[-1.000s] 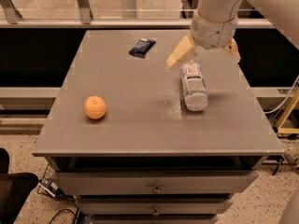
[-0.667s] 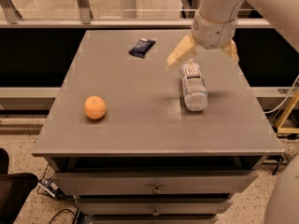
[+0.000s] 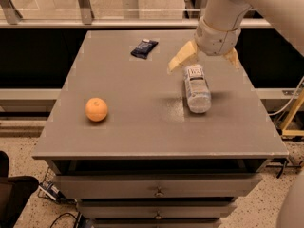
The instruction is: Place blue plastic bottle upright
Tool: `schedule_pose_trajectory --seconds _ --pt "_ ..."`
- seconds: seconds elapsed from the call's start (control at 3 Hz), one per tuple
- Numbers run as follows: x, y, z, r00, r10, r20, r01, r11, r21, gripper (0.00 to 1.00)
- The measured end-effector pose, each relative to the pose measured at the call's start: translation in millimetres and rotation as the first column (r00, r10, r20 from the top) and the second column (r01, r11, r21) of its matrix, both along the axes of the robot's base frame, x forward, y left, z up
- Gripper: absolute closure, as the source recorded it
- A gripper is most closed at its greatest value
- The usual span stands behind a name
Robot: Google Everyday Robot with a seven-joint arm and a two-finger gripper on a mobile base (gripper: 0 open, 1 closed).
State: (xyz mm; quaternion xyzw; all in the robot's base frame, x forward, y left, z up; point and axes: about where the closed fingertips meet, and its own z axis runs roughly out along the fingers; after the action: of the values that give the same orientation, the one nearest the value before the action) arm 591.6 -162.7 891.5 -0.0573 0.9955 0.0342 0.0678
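The blue plastic bottle (image 3: 196,88) lies on its side on the right part of the grey table (image 3: 142,127), its length running from back to front, its label toward the back. My gripper (image 3: 205,59) hangs over the bottle's far end. Its two tan fingers are spread wide, one (image 3: 183,57) at the left and one (image 3: 232,57) at the right, with the bottle's far end between them. They do not close on the bottle.
An orange (image 3: 96,109) sits on the left part of the table. A small dark blue snack packet (image 3: 144,48) lies near the back middle. Drawers (image 3: 156,191) are below the table's front edge. A yellow stand (image 3: 292,115) is at the right.
The arm and gripper have moved slightly. The bottle, orange and packet stay where they were.
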Motion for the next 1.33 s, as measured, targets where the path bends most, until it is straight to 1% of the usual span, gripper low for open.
schedule_pose_trajectory --seconds 0.33,1.0,1.33 --pt "-1 2 -12 1.0000 -0.006 0.003 0.006 1.000 0.000 0.00" --pt "9 1 -42 0.9995 -0.025 0.018 0.025 1.000 -0.008 0.00" --pt "14 2 -54 0.9994 -0.026 0.025 0.026 0.999 -0.026 0.16"
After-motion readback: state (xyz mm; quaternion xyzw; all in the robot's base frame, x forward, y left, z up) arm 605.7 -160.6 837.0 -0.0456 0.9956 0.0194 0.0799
